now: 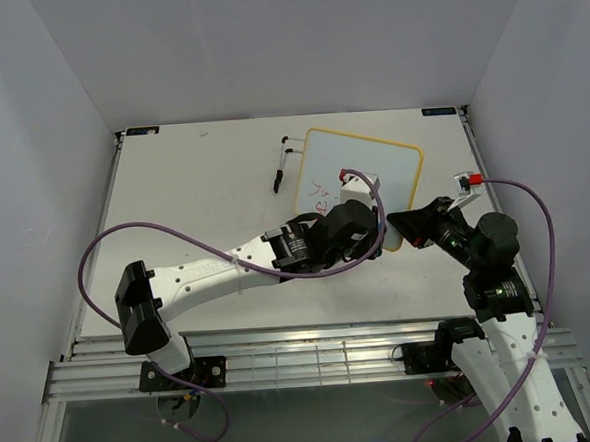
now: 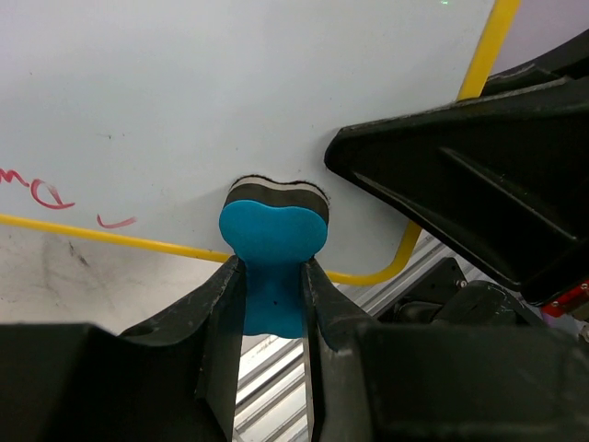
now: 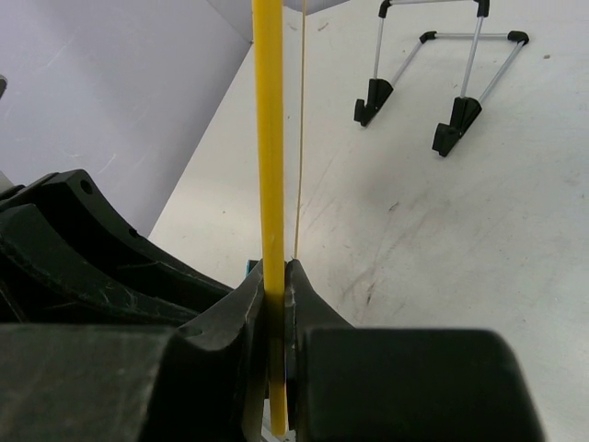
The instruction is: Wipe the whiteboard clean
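Squeezing a blue eraser (image 2: 273,230) in the left gripper (image 2: 272,273), jaws closed on its waist, felt pressed against the whiteboard (image 2: 230,83) just above the yellow frame (image 2: 138,241) at 6 o'clock in the left wrist view. Out at 9 o'clock from the eraser, along that same frame edge: red writing (image 2: 44,191), not yet wiped. Probably calls for a sideways sweep toward 9 o'clock, parallel to the frame, with the left arm the nearer one. Over at 3 o'clock, pinching the board's rim edge-on with the right gripper (image 3: 275,276), clamped shut, likely steadying it. At 1 o'clock in the right wrist view, a wire stand (image 3: 433,83), well apart.
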### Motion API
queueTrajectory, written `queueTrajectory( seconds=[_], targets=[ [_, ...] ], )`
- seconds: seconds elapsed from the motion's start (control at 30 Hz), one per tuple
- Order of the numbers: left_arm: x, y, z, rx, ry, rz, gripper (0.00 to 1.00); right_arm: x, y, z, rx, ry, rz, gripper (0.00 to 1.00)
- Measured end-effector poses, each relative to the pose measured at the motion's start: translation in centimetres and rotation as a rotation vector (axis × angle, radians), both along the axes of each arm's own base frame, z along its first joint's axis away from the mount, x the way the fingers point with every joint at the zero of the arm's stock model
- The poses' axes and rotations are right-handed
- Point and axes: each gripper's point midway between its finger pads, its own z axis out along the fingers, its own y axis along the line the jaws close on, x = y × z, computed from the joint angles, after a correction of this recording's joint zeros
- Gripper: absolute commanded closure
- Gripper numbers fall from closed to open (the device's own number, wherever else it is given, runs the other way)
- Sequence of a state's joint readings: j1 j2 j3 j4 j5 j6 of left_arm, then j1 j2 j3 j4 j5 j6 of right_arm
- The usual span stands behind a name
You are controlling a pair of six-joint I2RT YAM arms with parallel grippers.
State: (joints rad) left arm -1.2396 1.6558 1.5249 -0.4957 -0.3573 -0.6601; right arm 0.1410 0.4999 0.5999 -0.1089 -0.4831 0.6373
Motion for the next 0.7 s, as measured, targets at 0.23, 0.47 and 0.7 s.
queueTrajectory(
  seconds=[0.23, 0.47, 0.7],
  targets=[
    [-0.3, 0.1, 0.4, -0.008, -0.002, -0.005, 1.00, -0.1, 0.1, 0.8, 0.003, -0.043, 0.006, 0.92],
    [0.1, 0.2, 1.2, 0.002, -0.024, 0.004, 1.00, 0.0, 0.2, 1.6, 0.016, -0.079, 0.008, 0.92],
    [1.4, 0.6, 1.9, -0.007, -0.034, 0.025, 1.00, 0.1, 0.1, 2.4, 0.026, -0.114, 0.001, 0.92]
  ],
)
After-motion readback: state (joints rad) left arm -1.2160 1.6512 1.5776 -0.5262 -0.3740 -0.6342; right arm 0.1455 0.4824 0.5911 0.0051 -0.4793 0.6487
